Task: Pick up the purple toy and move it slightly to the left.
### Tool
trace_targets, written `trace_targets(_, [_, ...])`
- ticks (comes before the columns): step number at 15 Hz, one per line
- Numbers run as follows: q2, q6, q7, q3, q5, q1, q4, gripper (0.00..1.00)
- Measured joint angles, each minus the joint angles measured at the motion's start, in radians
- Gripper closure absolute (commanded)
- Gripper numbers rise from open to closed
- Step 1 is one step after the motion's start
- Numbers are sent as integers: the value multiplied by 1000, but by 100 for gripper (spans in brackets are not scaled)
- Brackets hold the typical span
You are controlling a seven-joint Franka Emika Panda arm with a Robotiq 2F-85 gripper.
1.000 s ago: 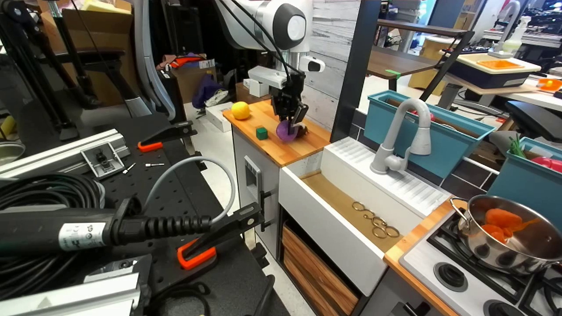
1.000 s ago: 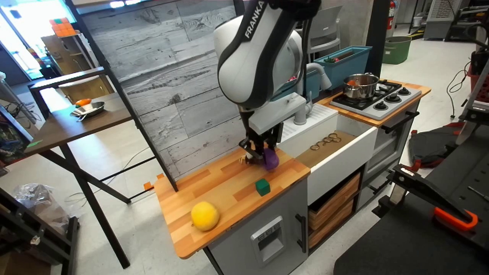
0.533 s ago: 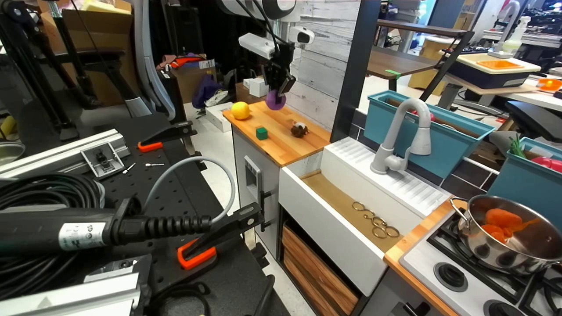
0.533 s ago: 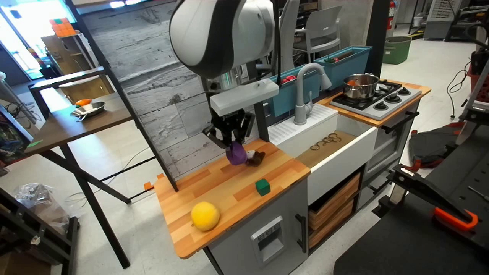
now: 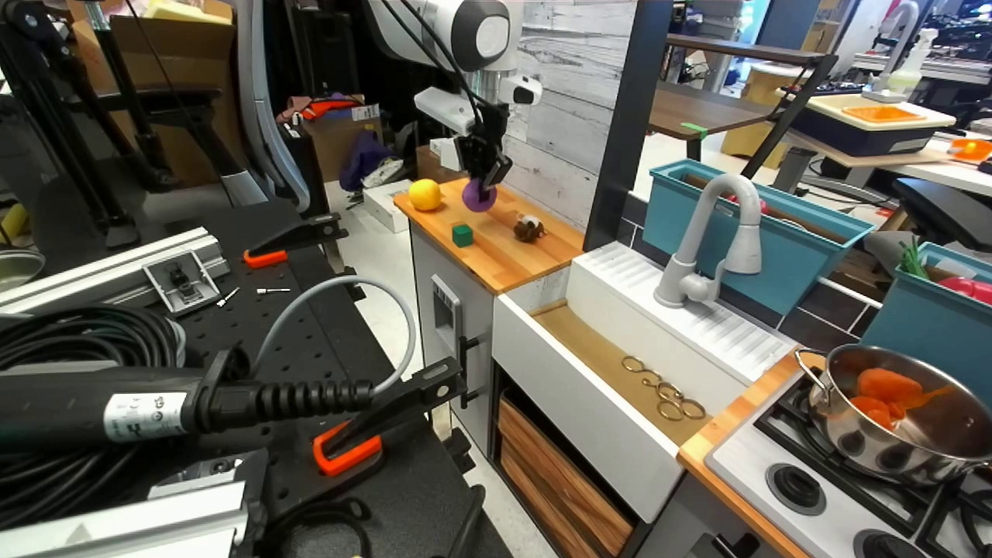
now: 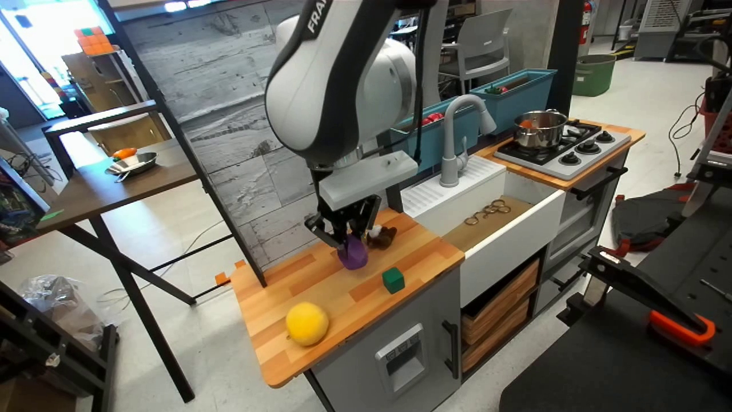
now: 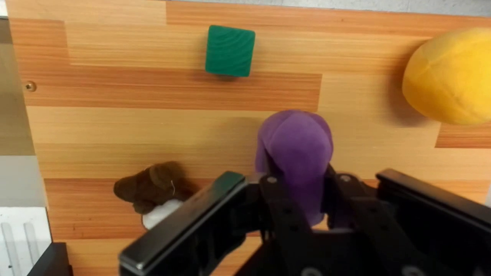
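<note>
The purple toy (image 6: 353, 257) is rounded and soft-looking, over the wooden counter top (image 6: 274, 343). It also shows in the other exterior picture (image 5: 478, 198). My gripper (image 6: 347, 239) points down from above with its fingers pressed on both sides of the toy. In the wrist view the toy (image 7: 301, 145) sticks out between the fingertips of the gripper (image 7: 299, 174); its sides are partly hidden by the fingers. A shadow lies on the wood beside it. The toy is close to the counter top; I cannot tell whether it touches.
A green cube (image 7: 230, 51), a yellow ball (image 7: 454, 76) and a brown-and-white toy (image 7: 155, 188) lie on the counter around the purple toy. A plank wall (image 6: 240, 143) stands behind. The white sink (image 6: 514, 234) adjoins the counter on the side of the brown toy.
The gripper has lifted the purple toy from beside the brown toy and carried it away from the sink, leftward in both exterior views. In the last half second it has come down toward the counter.
</note>
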Motion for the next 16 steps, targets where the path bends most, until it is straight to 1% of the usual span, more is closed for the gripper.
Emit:
trace_targets(3, [55,45,0,-6,-1,0,26,94])
trace_targets(4, [72,49,0,-8,-1,0,41,65])
trace_targets(5, [89,52,-1,-10,-2,1,57,52])
trace_targets(7, [106,52,-5,-11,-2,3,87,38])
trace_targets(8, [112,51,-11,-12,-2,5,98,30])
trace_targets(9, [117,51,-20,-12,-2,7,106,23])
trace_targets(12, [122,48,-62,-7,-3,9,117,0])
trace_targets(14, [109,38,-109,0,-6,9,111,0])
trace_targets(16, [69,-1,-163,9,-9,8,86,0])
